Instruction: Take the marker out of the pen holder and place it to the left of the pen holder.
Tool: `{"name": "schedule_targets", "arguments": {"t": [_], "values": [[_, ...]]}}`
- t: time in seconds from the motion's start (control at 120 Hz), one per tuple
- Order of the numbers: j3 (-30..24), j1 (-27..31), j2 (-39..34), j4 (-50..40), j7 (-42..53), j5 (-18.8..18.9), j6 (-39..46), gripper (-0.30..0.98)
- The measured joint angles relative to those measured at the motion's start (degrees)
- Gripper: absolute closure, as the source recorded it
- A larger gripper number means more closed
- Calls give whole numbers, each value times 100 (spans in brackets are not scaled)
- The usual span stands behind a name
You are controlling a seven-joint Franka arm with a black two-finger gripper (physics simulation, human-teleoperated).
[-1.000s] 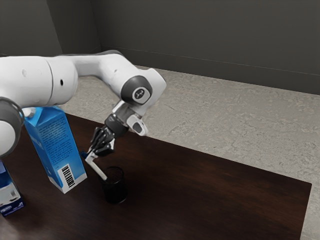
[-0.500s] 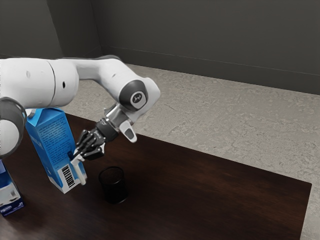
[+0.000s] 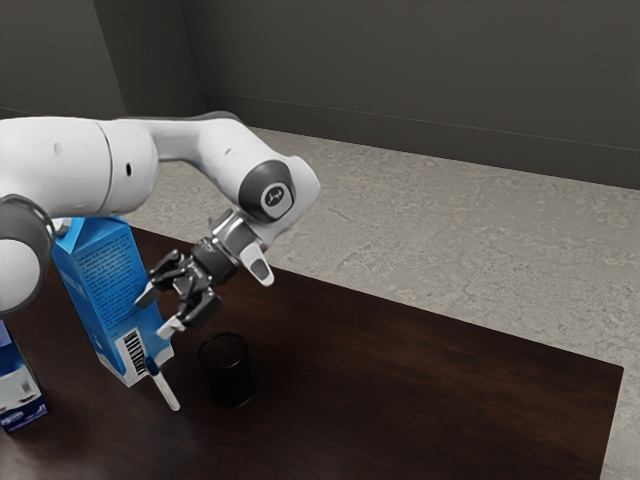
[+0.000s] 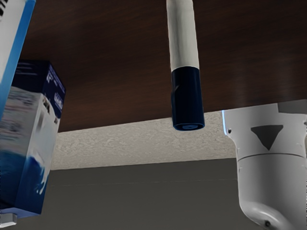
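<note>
In the exterior view my gripper stands open, its two fingers spread wide, beside the blue carton and above the table. Just below it is the white marker with its dark blue cap, tilted and outside the cup, between carton and pen holder. Whether its lower end touches the table I cannot tell. The black pen holder stands upright to the exterior view's right of the marker. The wrist view shows the marker, cap end toward the hand, with nothing gripping it.
A tall blue carton stands close behind the marker and my fingers. A smaller blue and white carton is at the exterior view's left edge. The wrist view also has this smaller carton and the arm's white base.
The marker came out of the pen holder with my gripper toward the exterior view's left. Since then my fingers have opened and the marker has dropped lower, free of them.
</note>
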Motion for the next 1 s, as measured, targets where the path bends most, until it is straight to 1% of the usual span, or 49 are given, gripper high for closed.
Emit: {"name": "schedule_targets", "arguments": {"t": [0.1,0.217,0.467,0.5,0.55,0.583,0.683,0.783,1.0], "values": [[-10,0,-33,39,-36,-42,182,5],[-27,-1,-91,95,-67,-209,644,3],[-199,30,-588,101,-111,-778,2067,1],[-362,170,-659,105,-116,-828,2214,1],[-880,539,-757,179,-123,-864,2397,1],[-1130,719,-802,223,-129,-886,2512,0],[-1604,905,-958,267,-151,-938,2810,0],[-1741,933,-1079,265,-170,-956,3053,0],[-1776,1001,-1283,258,-201,-989,3375,0]]}}
